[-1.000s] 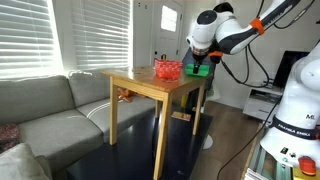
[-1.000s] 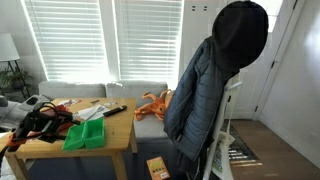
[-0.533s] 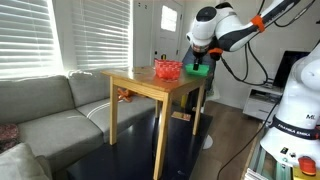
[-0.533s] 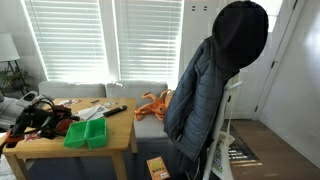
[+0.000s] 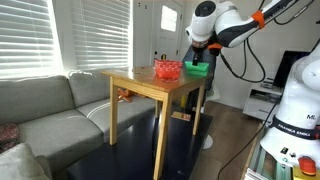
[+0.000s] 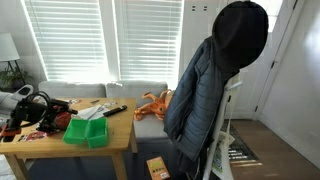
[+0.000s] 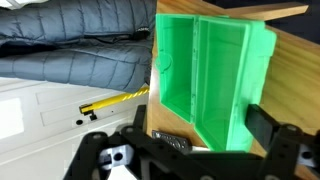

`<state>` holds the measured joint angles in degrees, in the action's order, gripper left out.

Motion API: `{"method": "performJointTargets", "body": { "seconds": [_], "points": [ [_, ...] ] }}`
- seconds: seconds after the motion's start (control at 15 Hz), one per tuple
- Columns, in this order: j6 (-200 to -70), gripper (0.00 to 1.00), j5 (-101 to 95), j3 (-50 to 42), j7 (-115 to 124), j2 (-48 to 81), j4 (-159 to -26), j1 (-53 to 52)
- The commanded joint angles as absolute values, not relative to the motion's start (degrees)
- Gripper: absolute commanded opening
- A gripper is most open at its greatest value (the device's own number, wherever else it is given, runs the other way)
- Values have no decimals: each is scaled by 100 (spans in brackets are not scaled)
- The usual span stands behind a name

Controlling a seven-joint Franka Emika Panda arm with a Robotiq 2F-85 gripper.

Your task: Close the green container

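Observation:
The green container (image 7: 205,65) lies open on the wooden table (image 5: 140,82). Its box and its hinged lid are side by side, both hollow sides up. It sits near the table's edge in both exterior views (image 5: 198,70) (image 6: 87,132). My gripper (image 7: 200,128) is open and empty. It is just above the container, with one finger beside the container's right edge in the wrist view. In the exterior views the gripper (image 5: 197,57) (image 6: 42,108) hangs over the table next to the container, one finger touching its lid.
A red mesh bowl (image 5: 167,68) stands next to the container. A black remote (image 6: 115,110) (image 7: 170,143) lies on the table by it. A grey sofa (image 5: 50,105) is behind the table, and a dark jacket (image 6: 215,80) hangs on a coat stand.
My gripper has lifted a little and pushed the green container's lid up. The container has stayed open in the same place.

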<state>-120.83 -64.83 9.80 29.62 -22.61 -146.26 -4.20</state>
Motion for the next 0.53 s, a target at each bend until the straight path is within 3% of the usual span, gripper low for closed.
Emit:
{"method": "performJointTargets", "body": {
  "seconds": [0.0,0.47],
  "points": [
    [-11908,100,-6720,971,2999,-2347,-14546,-481],
    [-11771,100,-7007,926,2962,-2341,-14468,-473]
  ]
}}
